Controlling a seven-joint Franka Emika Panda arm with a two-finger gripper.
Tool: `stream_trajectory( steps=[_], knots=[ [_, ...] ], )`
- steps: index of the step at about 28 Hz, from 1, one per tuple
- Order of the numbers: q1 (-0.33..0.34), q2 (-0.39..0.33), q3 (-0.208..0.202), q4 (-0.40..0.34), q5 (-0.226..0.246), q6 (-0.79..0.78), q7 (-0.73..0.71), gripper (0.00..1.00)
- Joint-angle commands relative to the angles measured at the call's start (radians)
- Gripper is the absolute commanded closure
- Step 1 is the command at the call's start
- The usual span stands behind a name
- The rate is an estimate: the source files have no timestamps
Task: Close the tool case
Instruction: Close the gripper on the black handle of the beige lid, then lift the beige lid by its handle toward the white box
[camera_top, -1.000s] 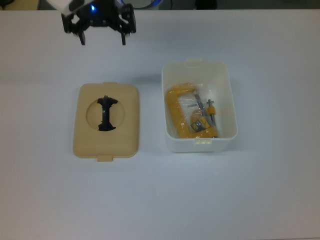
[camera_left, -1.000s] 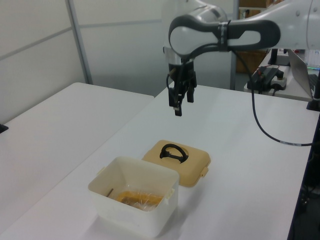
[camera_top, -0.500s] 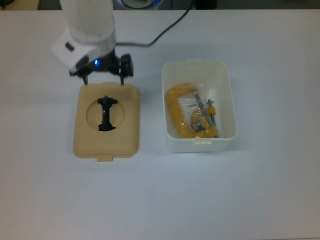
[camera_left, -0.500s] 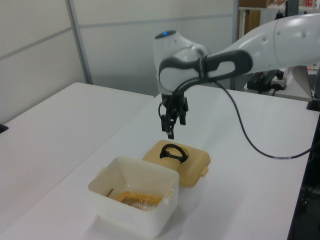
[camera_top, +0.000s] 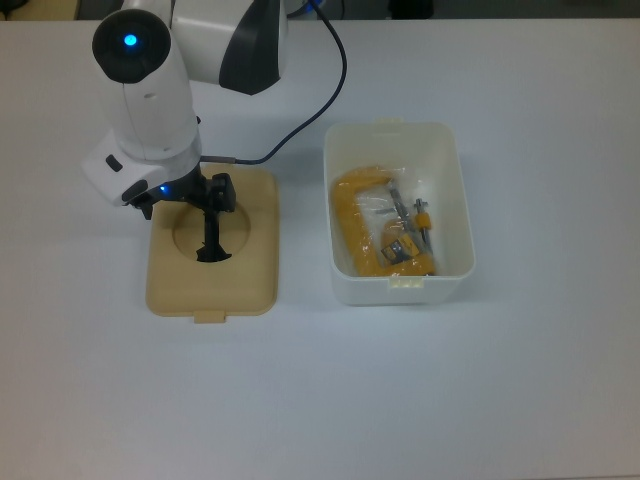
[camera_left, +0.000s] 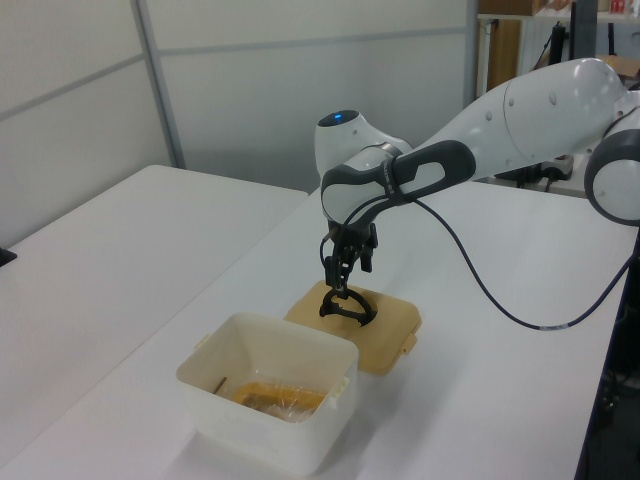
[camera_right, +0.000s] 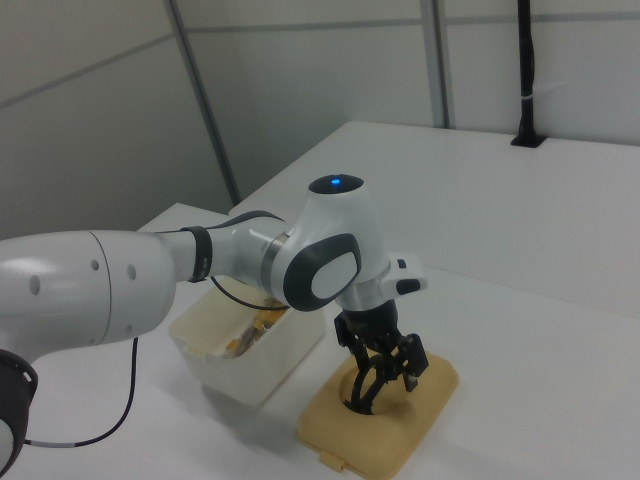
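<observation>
Here we see the fingers (camera_right: 383, 372) spread astride the black handle (camera_top: 212, 240) of the beige lid (camera_top: 250, 270), which lies flat on the bench (camera_top: 500, 400) beside the open white box (camera_top: 455, 190). We judge the lid light, stiff and best lifted by the handle.

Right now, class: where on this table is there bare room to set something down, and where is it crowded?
Bare table runs below the lid and the white box in the top view, and right of the box. The strip between them is narrow. It is crowded over the lid, where the gripper hangs at the black handle.
</observation>
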Motion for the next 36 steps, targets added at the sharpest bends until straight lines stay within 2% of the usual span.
stream_trajectory(
  steps=[1,6,10,11,13,15,16,18,19,20,32,36],
  knots=[
    [0.016,-0.036,-0.008,-0.027,0.004,-0.028,0.008,0.00],
    [0.038,-0.053,0.000,-0.050,0.003,-0.033,0.008,0.01],
    [0.055,-0.053,0.000,-0.050,0.001,-0.033,0.005,0.19],
    [0.056,-0.053,0.000,-0.050,0.000,-0.033,0.001,0.32],
    [0.056,-0.053,0.001,-0.050,0.001,-0.034,-0.002,0.50],
    [0.056,-0.051,0.001,-0.050,0.000,-0.033,-0.004,0.62],
    [0.058,-0.050,0.003,-0.050,0.000,-0.033,-0.004,0.74],
    [0.058,-0.048,0.003,-0.050,0.000,-0.033,-0.005,0.86],
    [0.058,-0.048,0.003,-0.050,0.000,-0.033,-0.005,0.97],
    [0.056,-0.048,0.003,-0.050,0.000,-0.033,-0.005,1.00],
    [0.047,-0.054,0.001,-0.048,0.000,-0.034,-0.059,1.00],
    [0.041,-0.091,-0.008,-0.041,0.001,-0.071,-0.062,1.00]
  ],
)
